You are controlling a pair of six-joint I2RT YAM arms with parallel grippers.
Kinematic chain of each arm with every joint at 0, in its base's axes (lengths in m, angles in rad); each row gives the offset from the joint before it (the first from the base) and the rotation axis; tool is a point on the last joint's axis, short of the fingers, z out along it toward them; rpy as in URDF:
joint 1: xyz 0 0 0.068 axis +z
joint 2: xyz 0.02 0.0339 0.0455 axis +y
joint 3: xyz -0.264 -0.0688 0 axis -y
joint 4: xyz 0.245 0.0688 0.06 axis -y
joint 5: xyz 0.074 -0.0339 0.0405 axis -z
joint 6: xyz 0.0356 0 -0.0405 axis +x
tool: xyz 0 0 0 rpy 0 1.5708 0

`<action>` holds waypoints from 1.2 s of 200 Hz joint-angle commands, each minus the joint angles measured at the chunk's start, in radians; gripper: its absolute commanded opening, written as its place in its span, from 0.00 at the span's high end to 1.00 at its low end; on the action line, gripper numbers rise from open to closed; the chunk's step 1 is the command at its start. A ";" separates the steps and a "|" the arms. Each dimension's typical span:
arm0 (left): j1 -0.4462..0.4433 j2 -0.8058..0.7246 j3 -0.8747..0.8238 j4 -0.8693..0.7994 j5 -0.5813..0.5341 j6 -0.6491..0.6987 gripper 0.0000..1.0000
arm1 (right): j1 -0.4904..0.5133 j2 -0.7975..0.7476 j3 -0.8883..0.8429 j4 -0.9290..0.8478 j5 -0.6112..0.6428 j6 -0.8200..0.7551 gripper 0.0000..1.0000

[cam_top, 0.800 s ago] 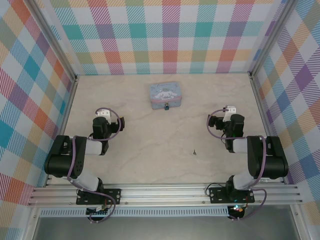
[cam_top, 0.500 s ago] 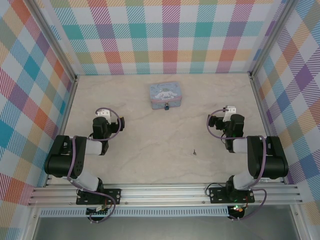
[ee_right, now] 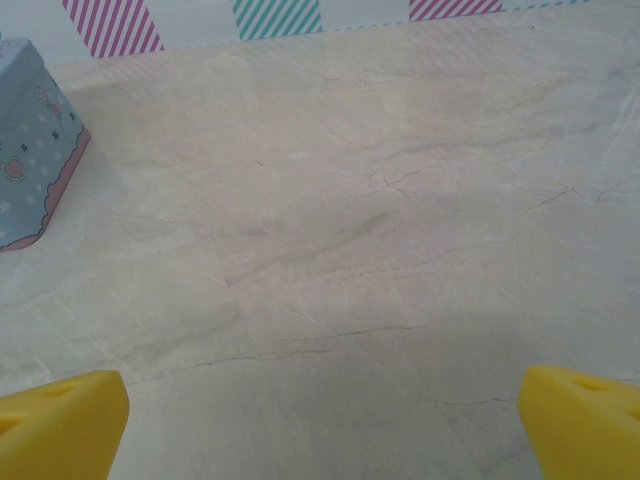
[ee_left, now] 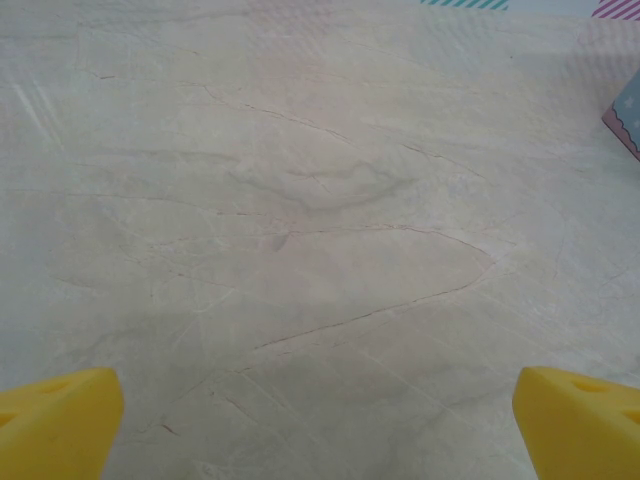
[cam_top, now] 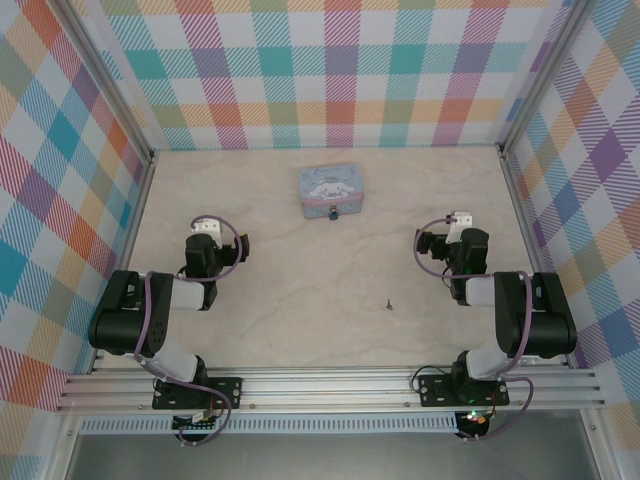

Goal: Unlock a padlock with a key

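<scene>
Tiny teal-blue padlock (cam_top: 333, 214): against the near wall of the tin, in the middle of the desk's far half; too small to tell whether the shackle is closed.
Very small thin dark metal key (cam_top: 388, 303): flat on the desk, alone, right of centre and toward the near edge; well apart from the padlock, nearer the right pincer than the left pincer.
Pale blue rectangular cartoon-printed tin (cam_top: 331, 188): lies lid up near the far edge, roughly centred; a corner at the right border of the left wrist view (ee_left: 626, 112), one side at the left border of the right wrist view (ee_right: 30, 150).
Left black two-finger pincer (cam_top: 205, 224): toward the left edge, about halfway up the desk, aimed at the far edge; yellow fingertips (ee_left: 60, 420) spread wide, nothing between them but bare desk.
Right black two-finger pincer (cam_top: 457, 222): toward the right edge, level with the left one; yellow fingertips (ee_right: 64, 425) likewise spread wide, holding nothing.
Pale marble-veined desk (cam_top: 290, 290): walled by pastel plaid panels (cam_top: 340, 70) on the left, far and right sides.
</scene>
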 commanded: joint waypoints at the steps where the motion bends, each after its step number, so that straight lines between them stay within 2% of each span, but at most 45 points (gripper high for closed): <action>1: 0.011 -0.001 0.021 -0.009 0.014 0.012 0.00 | 0.004 0.004 0.011 0.019 0.005 -0.011 0.00; 27: 0.010 -0.009 0.020 -0.011 -0.001 0.005 0.00 | 0.004 -0.002 0.009 0.023 0.007 -0.006 0.00; 39: 0.009 -0.039 0.026 -0.044 -0.025 -0.004 0.00 | 0.004 -0.036 0.043 -0.070 0.018 -0.002 0.00; 51: 0.010 -0.100 0.041 -0.120 -0.041 -0.011 0.00 | 0.005 -0.087 0.089 -0.194 -0.002 -0.013 0.00; 77: 0.010 -0.236 0.125 -0.394 -0.048 -0.069 0.00 | 0.004 -0.196 0.156 -0.397 -0.024 0.010 0.00; 92: 0.010 -0.282 0.177 -0.509 -0.004 -0.142 0.00 | 0.004 -0.248 0.180 -0.460 -0.069 0.064 0.00; 119: 0.009 -0.286 0.250 -0.587 0.123 -0.298 0.00 | 0.004 -0.281 0.244 -0.542 -0.203 0.236 0.00; 138: 0.005 -0.224 0.330 -0.646 0.223 -0.379 0.00 | 0.015 -0.230 0.304 -0.581 -0.327 0.340 0.00; 156: -0.019 -0.153 0.398 -0.667 0.279 -0.436 0.00 | 0.053 -0.153 0.369 -0.612 -0.392 0.385 0.00; 196: -0.099 0.014 0.530 -0.604 0.355 -0.534 0.00 | 0.161 0.074 0.542 -0.610 -0.395 0.422 0.00; 240: -0.149 0.212 0.707 -0.586 0.407 -0.604 0.00 | 0.193 0.334 0.730 -0.486 -0.390 0.508 0.00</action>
